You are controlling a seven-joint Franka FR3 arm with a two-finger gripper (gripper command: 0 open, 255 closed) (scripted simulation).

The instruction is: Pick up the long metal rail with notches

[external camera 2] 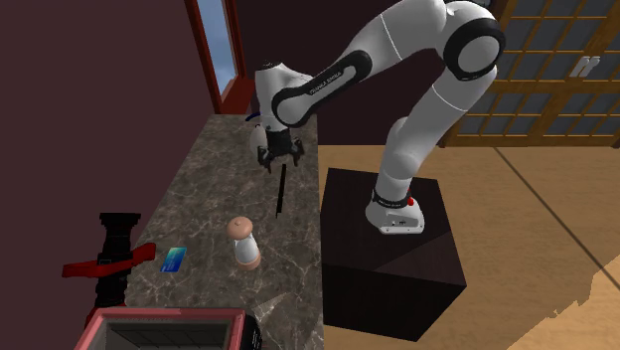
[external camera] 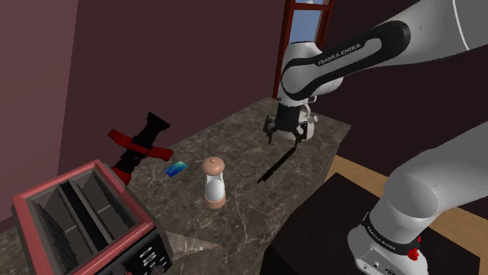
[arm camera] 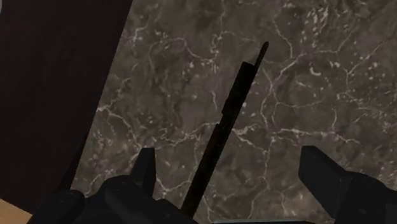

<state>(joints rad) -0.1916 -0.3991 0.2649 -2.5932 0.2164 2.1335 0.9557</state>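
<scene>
**Rail (external camera: pixel 280 166) lying free on the bench, tool open over one end**

In the shoulder view I am seeing the thin dark rail lying flat on the marble bench (external camera: pixel 235 219), near the bench's edge on that view's right. The tool (external camera: pixel 285 137) is hanging just above the rail's far end, fingers spread wide and gripping nothing. The grinder (external camera: pixel 213 182), blue card (external camera: pixel 175 167) and toaster (external camera: pixel 86 226) are sitting well apart toward that view's left, so I am judging that nothing is crowding the descent.

In the second exterior view the rail (external camera 2: pixel 281 191) is running along the bench close to its edge beside the black stand (external camera 2: pixel 397 259). The tool (external camera 2: pixel 278 159) is poised over the end nearer the red-framed window (external camera 2: pixel 221 50). I am reckoning a sideways nudge could send the rail off that edge.

In the wrist view the rail (arm camera: pixel 229 121) is passing between the fingers (arm camera: pixel 318 172), nearer one than the other and touching neither. I am planning to centre it, set the fingers across its width, then come straight down before closing.
</scene>
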